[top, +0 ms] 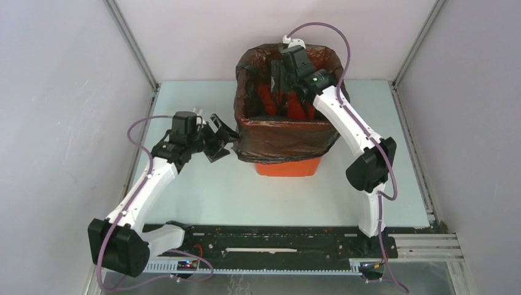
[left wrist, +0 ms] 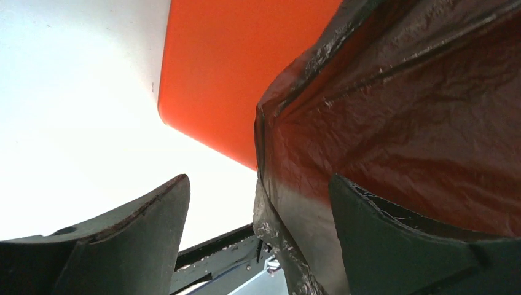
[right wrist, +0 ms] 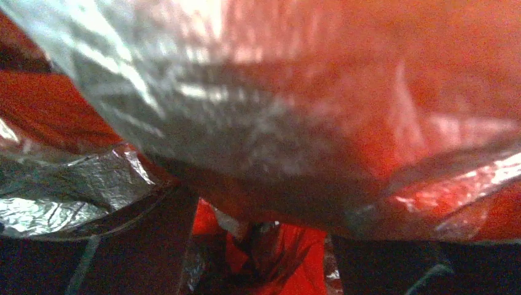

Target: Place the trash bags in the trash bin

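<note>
The orange trash bin (top: 289, 167) stands at the middle back of the table. The black trash bag (top: 282, 132) lines it, its film folded down over the rim on all sides. My left gripper (top: 222, 142) is open at the bin's front left corner. In the left wrist view the bag's hanging edge (left wrist: 399, 110) lies between the spread jaws of my left gripper (left wrist: 258, 184), beside the bin's bare orange wall (left wrist: 233, 67). My right gripper (top: 276, 86) reaches down inside the bin. It (right wrist: 264, 246) is open, with wrinkled film (right wrist: 246, 104) close over it.
Grey walls enclose the table on the left, back and right. The pale tabletop (top: 203, 196) runs around the bin. A black rail (top: 276, 243) with the arm bases crosses the near edge.
</note>
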